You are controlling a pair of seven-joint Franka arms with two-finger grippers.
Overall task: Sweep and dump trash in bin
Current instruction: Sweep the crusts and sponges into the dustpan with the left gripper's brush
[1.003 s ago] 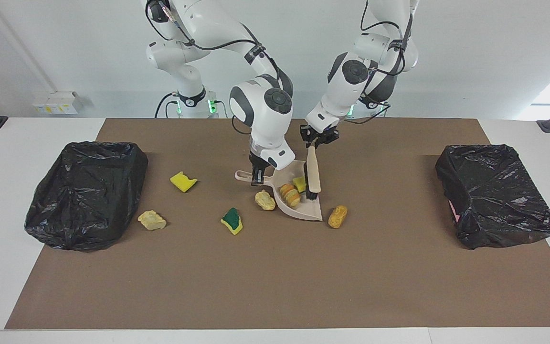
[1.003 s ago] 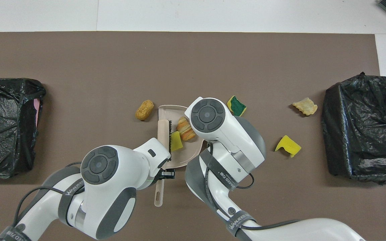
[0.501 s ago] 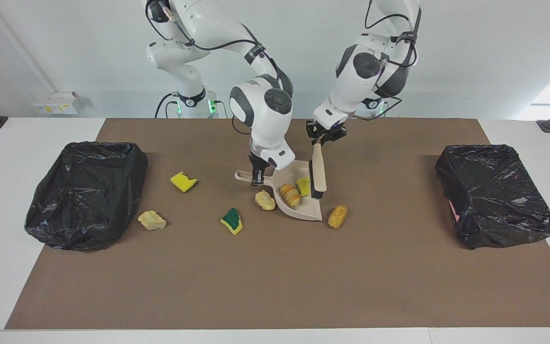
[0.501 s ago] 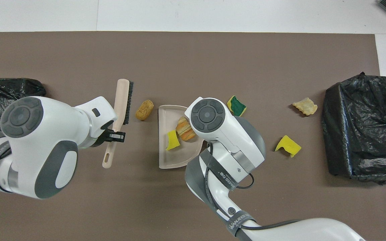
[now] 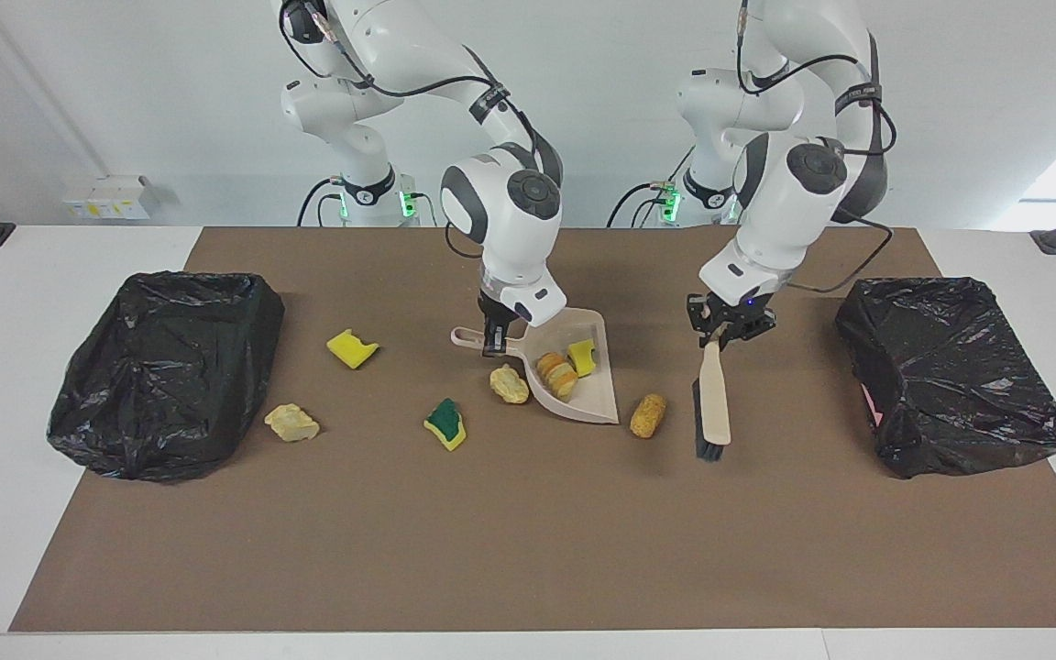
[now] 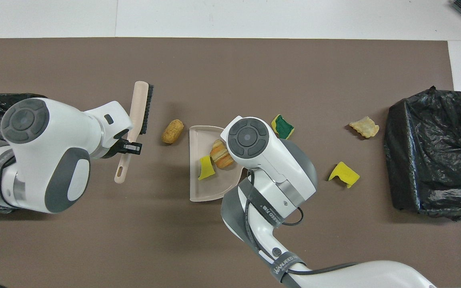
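Observation:
The beige dustpan (image 5: 594, 399) (image 6: 206, 192) lies mid-mat with my right gripper (image 5: 492, 346) shut on its handle. An orange chunk (image 5: 557, 373) (image 6: 221, 155) and a yellow chunk (image 5: 581, 357) (image 6: 205, 168) of trash lie in it. A beige chunk (image 5: 509, 384) sits against its outer wall. My left gripper (image 5: 728, 332) (image 6: 128, 146) is shut on the brush (image 5: 714, 394) (image 6: 138, 110), which hangs bristles-down close to the mat. An orange-brown chunk (image 5: 648, 414) (image 6: 172, 131) lies between brush and dustpan mouth. In the overhead view the right arm hides the dustpan handle.
A green-and-yellow sponge (image 5: 445, 423) (image 6: 283, 126), a yellow chunk (image 5: 351, 348) (image 6: 344, 174) and a pale beige chunk (image 5: 291, 423) (image 6: 363, 127) lie toward the right arm's end. Black-bagged bins (image 5: 166, 371) (image 5: 954, 371) (image 6: 434, 156) stand at both ends of the mat.
My left gripper has lifted the brush out of the dustpan and carried it toward the left arm's end, past the orange-brown chunk. The yellow chunk stayed in the dustpan. The right arm held still.

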